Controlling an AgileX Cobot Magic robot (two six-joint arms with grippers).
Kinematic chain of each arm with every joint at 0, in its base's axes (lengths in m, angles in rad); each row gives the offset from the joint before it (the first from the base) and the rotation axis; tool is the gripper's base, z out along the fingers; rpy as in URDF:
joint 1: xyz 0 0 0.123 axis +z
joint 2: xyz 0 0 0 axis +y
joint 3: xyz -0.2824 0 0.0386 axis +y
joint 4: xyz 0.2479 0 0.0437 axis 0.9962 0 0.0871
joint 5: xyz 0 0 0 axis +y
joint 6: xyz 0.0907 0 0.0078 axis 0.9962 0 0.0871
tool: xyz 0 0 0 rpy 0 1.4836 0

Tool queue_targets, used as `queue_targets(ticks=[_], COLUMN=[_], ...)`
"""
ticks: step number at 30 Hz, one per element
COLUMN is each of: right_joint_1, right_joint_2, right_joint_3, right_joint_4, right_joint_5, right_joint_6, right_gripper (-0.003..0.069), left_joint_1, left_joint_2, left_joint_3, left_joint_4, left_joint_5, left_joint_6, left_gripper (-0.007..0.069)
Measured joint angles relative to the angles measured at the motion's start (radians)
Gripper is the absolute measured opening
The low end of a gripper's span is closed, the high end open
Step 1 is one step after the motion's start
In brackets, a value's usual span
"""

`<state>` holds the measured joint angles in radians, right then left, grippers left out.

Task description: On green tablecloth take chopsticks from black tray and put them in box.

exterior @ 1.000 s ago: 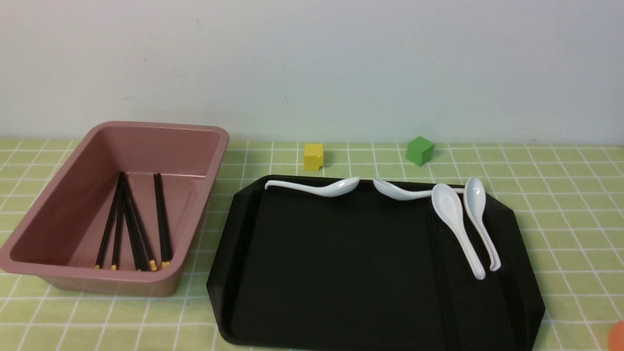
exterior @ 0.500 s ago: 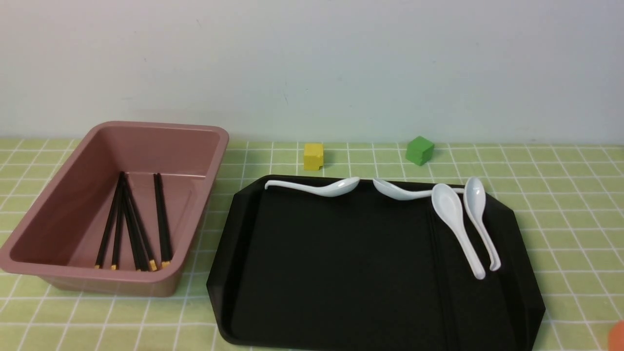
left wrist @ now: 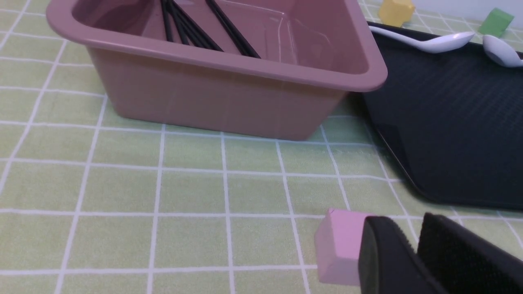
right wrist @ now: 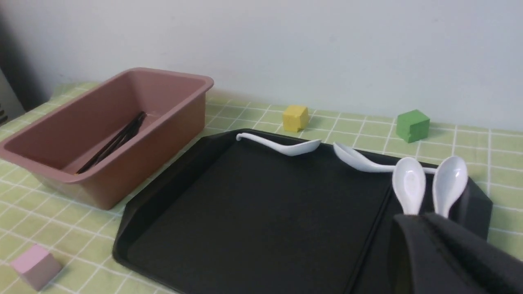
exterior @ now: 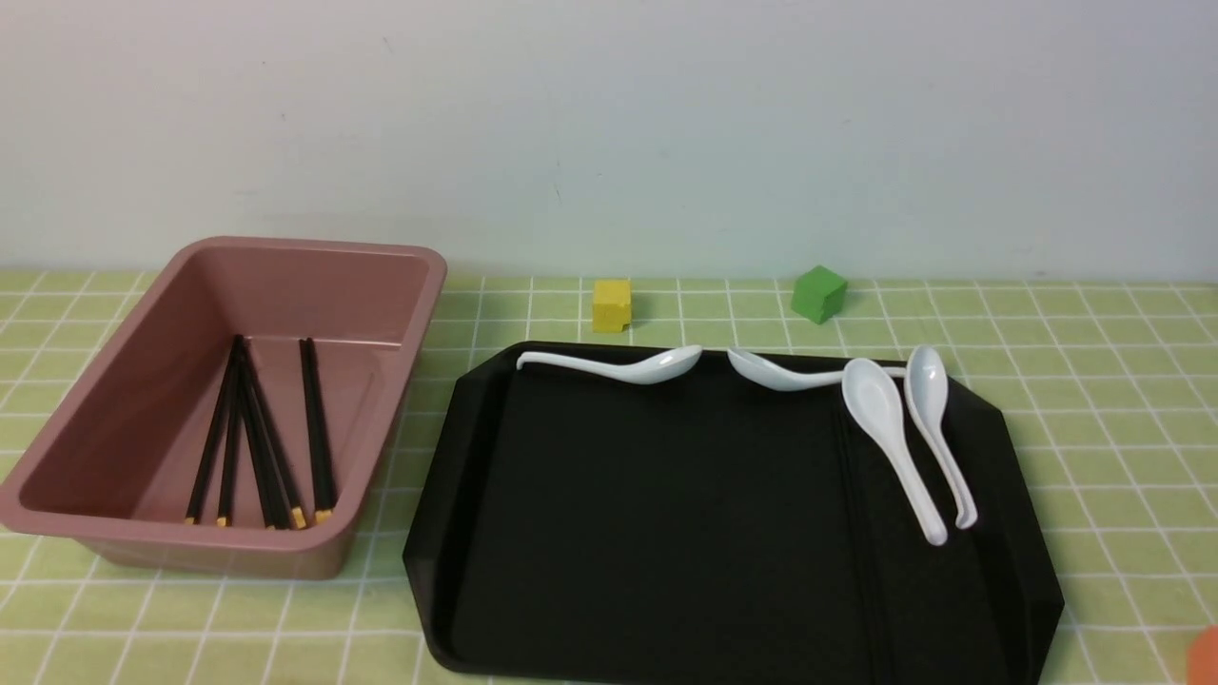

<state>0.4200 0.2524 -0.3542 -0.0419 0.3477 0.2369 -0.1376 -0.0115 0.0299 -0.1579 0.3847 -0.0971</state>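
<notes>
Several black chopsticks point(exterior: 257, 438) with gold tips lie inside the dusty-pink box point(exterior: 314, 249) at the left of the green tablecloth point(exterior: 1094, 381). The black tray point(exterior: 666, 533) to the right of the box holds no chopsticks. Neither gripper shows in the front view. In the left wrist view my left gripper point(left wrist: 412, 228) is open and empty, low over the cloth in front of the box point(left wrist: 212, 94) and beside the tray point(left wrist: 449, 122). In the right wrist view my right gripper point(right wrist: 425, 220) is shut and empty, in front of the tray.
Several white spoons point(exterior: 890, 428) lie along the tray's far and right sides. A yellow cube point(exterior: 612, 304) and a green cube point(exterior: 818, 293) stand behind the tray. A pink cube point(left wrist: 339, 241) sits on the cloth beside my left gripper. An orange object point(exterior: 1207, 656) shows at the front right corner.
</notes>
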Motion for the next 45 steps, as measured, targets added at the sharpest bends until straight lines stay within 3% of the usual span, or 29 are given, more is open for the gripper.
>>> queue_targets(ticks=[8,14,45], right_joint_1=[-0.278,-0.389,-0.401], right_joint_2=[-0.206,-0.262,-0.262], right_joint_3=[0.272,0.374,0.373], right_joint_4=[-0.03,-0.05,-0.053], right_joint_5=[-0.016,0.015,0.021], right_joint_6=[0.0,0.002,0.007], right_gripper=[0.0052,0.0059,0.0107], left_joint_1=[0.0,0.0,0.0], left_joint_2=[0.0,0.0,0.0], left_joint_3=[0.0,0.0,0.0], left_joint_4=[0.0,0.0,0.0], left_joint_5=[0.0,0.0,0.0], left_joint_6=[0.001,0.001,0.001], left_gripper=[0.0146,0.0148,0.0166])
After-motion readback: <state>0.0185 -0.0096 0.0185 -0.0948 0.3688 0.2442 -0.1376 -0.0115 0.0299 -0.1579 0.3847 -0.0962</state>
